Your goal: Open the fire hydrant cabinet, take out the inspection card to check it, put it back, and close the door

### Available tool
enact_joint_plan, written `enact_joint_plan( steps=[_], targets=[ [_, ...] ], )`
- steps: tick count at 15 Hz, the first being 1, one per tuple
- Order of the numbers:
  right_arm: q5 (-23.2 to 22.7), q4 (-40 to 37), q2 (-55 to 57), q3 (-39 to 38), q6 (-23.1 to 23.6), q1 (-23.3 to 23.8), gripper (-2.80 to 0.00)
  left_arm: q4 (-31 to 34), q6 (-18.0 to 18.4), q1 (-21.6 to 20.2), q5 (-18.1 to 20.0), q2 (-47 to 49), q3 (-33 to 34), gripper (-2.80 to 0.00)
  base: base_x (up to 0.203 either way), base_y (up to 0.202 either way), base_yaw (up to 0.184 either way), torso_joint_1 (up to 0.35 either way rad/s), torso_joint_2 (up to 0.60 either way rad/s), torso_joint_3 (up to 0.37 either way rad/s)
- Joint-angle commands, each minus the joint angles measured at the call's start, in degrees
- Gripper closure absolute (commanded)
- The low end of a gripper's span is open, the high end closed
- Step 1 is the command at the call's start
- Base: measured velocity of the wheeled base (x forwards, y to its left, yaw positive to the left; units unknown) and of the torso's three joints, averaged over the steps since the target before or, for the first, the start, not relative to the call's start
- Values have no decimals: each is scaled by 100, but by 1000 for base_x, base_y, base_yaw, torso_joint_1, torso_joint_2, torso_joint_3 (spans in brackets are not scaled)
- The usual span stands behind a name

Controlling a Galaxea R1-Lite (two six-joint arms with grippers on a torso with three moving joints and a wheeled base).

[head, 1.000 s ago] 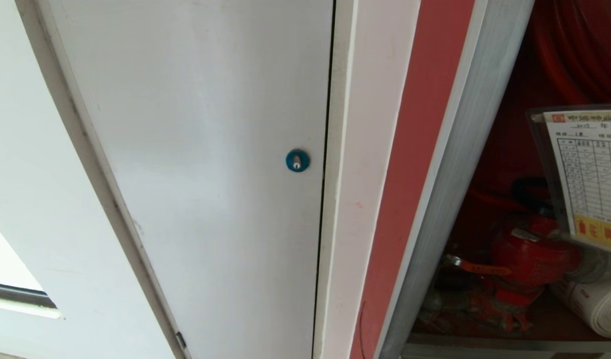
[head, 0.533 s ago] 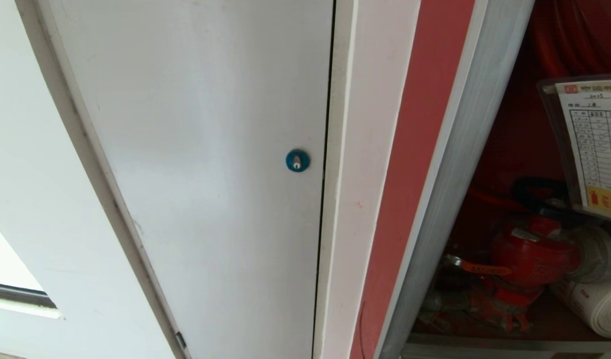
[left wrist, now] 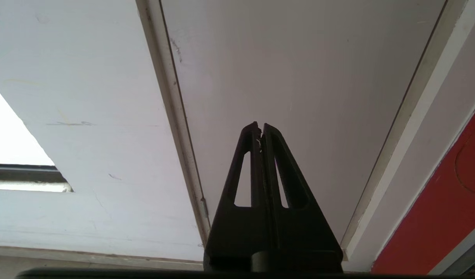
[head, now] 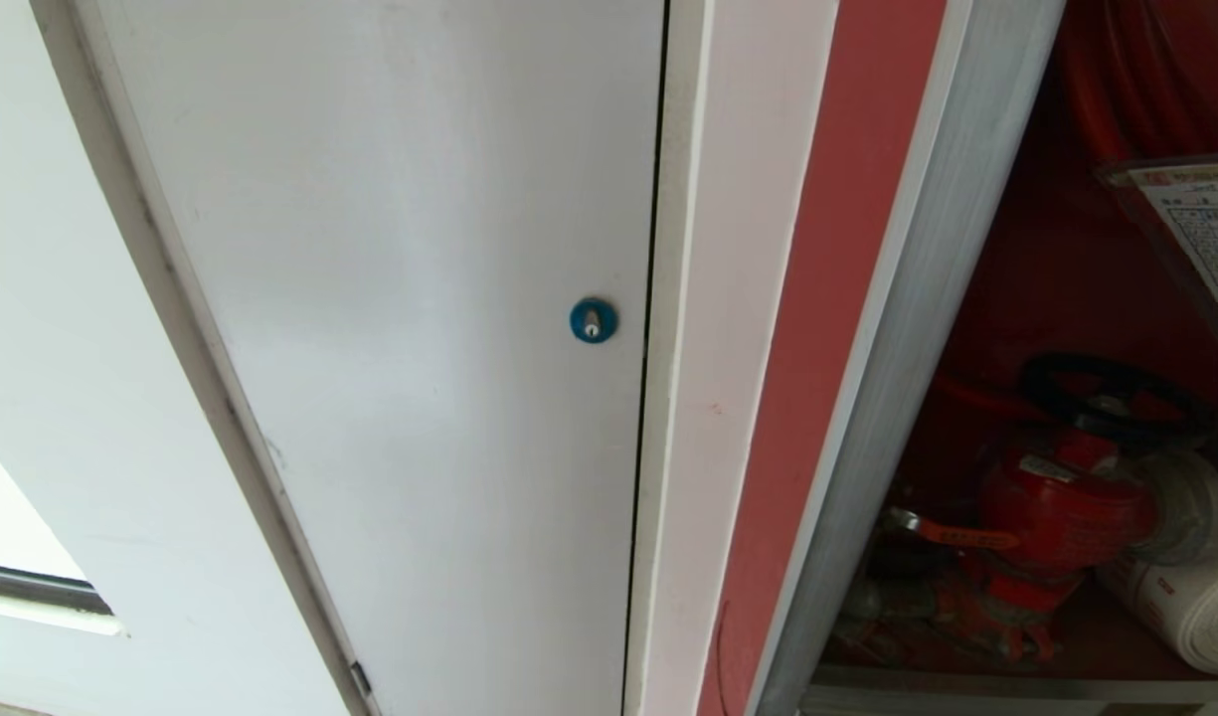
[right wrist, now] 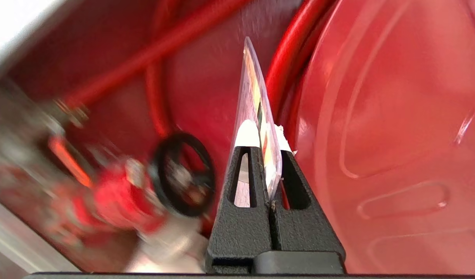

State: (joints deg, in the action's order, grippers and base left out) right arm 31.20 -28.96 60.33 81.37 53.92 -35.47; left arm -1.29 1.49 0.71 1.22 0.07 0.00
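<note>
The fire hydrant cabinet [head: 897,328] stands open at the right of the head view, showing its red inside, a red valve [head: 1056,507] and a white rolled hose [head: 1185,597]. The inspection card [head: 1205,239], in its clear sleeve, hangs slanted at the right edge above the valve. In the right wrist view my right gripper [right wrist: 263,133] is shut on the card [right wrist: 254,93], which shows edge-on in front of a red hose reel [right wrist: 396,116]. The left gripper [left wrist: 260,126] is shut on nothing, parked before a white door. The cabinet's door is out of view.
A plain white door with a round blue lock [head: 593,320] fills the left and middle of the head view. A white jamb [head: 708,398] and a red strip [head: 817,348] separate it from the cabinet. A black handwheel [head: 1106,393] sits above the valve.
The card has risen and shifted right in the head view and turned from facing me to slanted. The black handwheel behind it now shows.
</note>
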Motion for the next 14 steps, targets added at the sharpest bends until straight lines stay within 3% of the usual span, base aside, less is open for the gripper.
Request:
enact_joint_plan(
  steps=[1, 3, 6, 14],
  targets=[
    [232, -30, 256, -37, 259, -3, 0, -3, 1, 0, 1, 1, 79, 0, 0, 0, 0, 0, 0, 0],
    [246, -33, 413, -71, 308, -4, 0, -3, 1, 0, 1, 1, 79, 0, 0, 0, 0, 0, 0, 0],
    [665, -41, 620, -221, 627, -28, 0, -3, 1, 0, 1, 1, 79, 0, 0, 0, 0, 0, 0, 0],
    [965, 2, 1146, -137, 883, -30, 0, -3, -1, -6, 1, 1, 79, 0, 0, 0, 0, 0, 0, 0]
  ],
)
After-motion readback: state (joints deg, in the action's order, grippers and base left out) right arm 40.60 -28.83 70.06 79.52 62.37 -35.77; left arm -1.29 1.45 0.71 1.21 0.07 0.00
